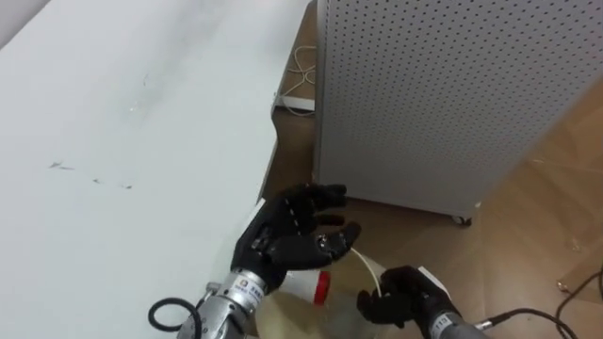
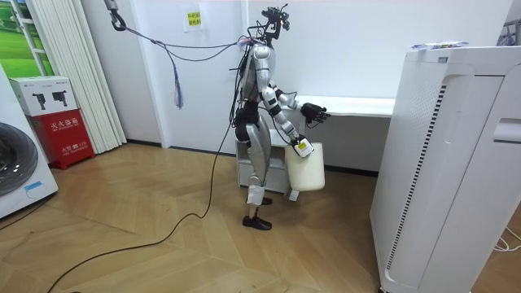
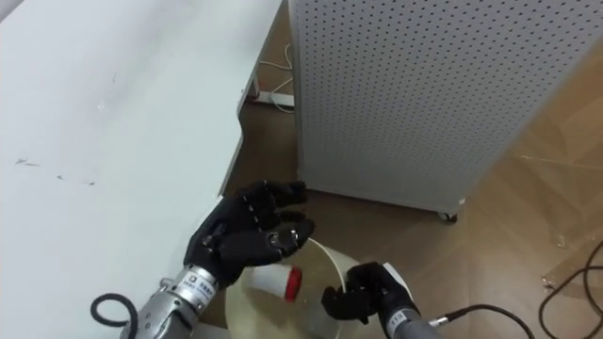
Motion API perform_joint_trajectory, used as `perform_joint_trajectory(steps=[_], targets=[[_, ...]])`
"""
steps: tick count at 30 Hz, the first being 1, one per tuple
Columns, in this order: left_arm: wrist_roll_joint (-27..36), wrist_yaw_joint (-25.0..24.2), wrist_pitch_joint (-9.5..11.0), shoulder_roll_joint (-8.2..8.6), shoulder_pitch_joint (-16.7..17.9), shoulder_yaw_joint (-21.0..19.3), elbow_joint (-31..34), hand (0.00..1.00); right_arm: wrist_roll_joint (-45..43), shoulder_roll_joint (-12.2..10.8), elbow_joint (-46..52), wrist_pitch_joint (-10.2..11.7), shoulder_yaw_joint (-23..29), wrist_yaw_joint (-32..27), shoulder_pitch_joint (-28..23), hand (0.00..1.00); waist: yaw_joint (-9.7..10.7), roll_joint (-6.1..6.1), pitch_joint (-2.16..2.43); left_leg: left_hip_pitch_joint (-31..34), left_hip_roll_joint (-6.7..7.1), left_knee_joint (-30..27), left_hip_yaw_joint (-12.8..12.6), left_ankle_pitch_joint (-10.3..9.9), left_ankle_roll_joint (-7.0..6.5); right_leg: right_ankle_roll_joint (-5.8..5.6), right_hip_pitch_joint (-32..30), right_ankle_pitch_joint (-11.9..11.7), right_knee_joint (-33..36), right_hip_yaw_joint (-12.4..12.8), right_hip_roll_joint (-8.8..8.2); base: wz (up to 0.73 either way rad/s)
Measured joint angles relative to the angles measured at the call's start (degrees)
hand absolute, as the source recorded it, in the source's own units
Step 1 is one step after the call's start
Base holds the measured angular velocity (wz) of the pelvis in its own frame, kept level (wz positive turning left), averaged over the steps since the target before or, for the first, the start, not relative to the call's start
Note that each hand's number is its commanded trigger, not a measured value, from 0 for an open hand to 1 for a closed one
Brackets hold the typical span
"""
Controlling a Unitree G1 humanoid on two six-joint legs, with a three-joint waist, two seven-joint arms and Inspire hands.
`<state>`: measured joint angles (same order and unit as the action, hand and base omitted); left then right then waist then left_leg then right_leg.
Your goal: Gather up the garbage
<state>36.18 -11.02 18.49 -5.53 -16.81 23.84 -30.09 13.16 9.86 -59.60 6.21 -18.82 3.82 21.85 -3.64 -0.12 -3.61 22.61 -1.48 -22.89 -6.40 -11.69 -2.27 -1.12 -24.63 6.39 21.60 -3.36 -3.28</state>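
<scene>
Item: white item with a red cap (image 1: 316,285), taken to be the garbage; it lies inside the pale bin (image 2: 307,169), off the counter's near corner and below its edge. The view into the bin is partly blocked, so whether the item is a small bottle is uncertain. Left robot hand (image 1: 297,234): poised above the bin mouth just off the counter edge, fingers loosely spread, holding nothing. Right robot hand (image 1: 400,297): lower, fingers curled round the bin's rim, carrying the bin in front of the robot, as the room view shows. Counter (image 1: 122,113): white, bare apart from a few dark specks (image 1: 61,167) toward its left side. Perforated cabinet (image 1: 433,94): stands on the floor beyond the counter's far corner. Status, as a judgement: this piece is picked and binned. What is left appears to be checking for further garbage and setting the bin down.
</scene>
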Motion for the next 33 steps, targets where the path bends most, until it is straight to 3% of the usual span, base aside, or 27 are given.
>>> perform_joint_trajectory(steps=[6, 10, 14, 18, 21, 22, 26, 33], targets=[[3.64, -3.69, -0.51, -1.13, 0.11, 3.14, 0.22, 0.00, -0.10, 1.67, -0.93, -0.13, -0.15, 0.03, -0.13, 1.00, 0.16, 0.03, 0.02, -1.11, 0.08, 0.08, -0.22, 0.01, 0.00, -0.01, 0.93, 0.00, -0.02, -0.24, -0.29, 0.00], [3.62, -6.09, -2.42, -1.28, 0.77, 3.69, 0.22, 0.00, -0.23, 1.58, -0.92, -0.13, -0.11, 0.89, -0.20, 1.00, 0.28, 0.20, 0.12, -2.45, 0.07, 0.65, -0.28, 0.00, 0.00, 0.03, 2.11, -0.02, -0.10, -1.53, -0.56, 0.00], [3.65, -8.62, -3.63, -2.35, 2.92, 3.70, 0.93, 0.00, 0.37, 2.38, -0.61, 0.00, 0.19, 1.76, -0.21, 1.00, 0.37, 1.11, 0.72, -4.79, 0.13, 1.55, -0.38, 0.03, 0.02, 0.03, 4.47, -0.01, -0.91, -1.36, -0.51, 0.00], [4.78, -10.51, -4.23, -5.73, 5.57, 3.64, 7.91, 0.00, 0.90, 4.27, 2.04, 0.08, 0.19, 1.92, -0.25, 1.00, 0.46, 1.09, 0.90, -6.78, 0.33, 2.41, -0.62, 0.20, 0.09, 0.00, 5.91, 0.11, -1.10, -1.02, -0.56, -0.04], [4.88, -11.27, -4.30, -7.39, 6.97, 3.09, 13.19, 0.00, 1.32, 5.86, 3.21, 0.33, 0.05, 2.22, -0.75, 1.00, 0.41, 0.97, 1.41, -8.87, 0.32, 3.21, -0.61, 0.21, 0.12, -0.04, 8.19, 0.20, -2.27, -1.05, -0.45, 0.00], [4.84, -11.60, -4.35, -7.89, 7.82, 2.93, 15.40, 0.00, 2.10, 6.52, 5.14, 0.33, 0.04, 2.16, -1.95, 1.00, 0.40, 0.93, 1.79, -9.64, 0.29, 3.56, -0.61, 0.21, 0.13, -0.05, 9.19, 0.19, -3.05, -1.18, -0.38, 0.00], [4.01, -11.83, -4.63, -7.87, 11.66, -0.23, 22.27, 0.00, 2.48, 6.92, 11.02, 0.33, 1.61, 2.01, -6.80, 1.00, 0.98, 0.70, 2.74, -13.87, 0.34, 5.34, -0.91, 0.19, 0.15, -0.22, 13.05, 0.29, -4.25, -1.31, -0.34, -0.01], [-1.88, -8.11, -4.59, -7.81, 12.64, -3.43, 29.83, 0.00, 2.51, 6.54, 19.11, 0.74, 2.67, 0.72, -13.20, 1.00, 2.51, 0.75, 2.85, -19.13, 0.38, 7.90, -1.51, 0.19, 0.16, -0.48, 18.08, 0.21, -7.04, -0.49, 0.11, -0.06]])
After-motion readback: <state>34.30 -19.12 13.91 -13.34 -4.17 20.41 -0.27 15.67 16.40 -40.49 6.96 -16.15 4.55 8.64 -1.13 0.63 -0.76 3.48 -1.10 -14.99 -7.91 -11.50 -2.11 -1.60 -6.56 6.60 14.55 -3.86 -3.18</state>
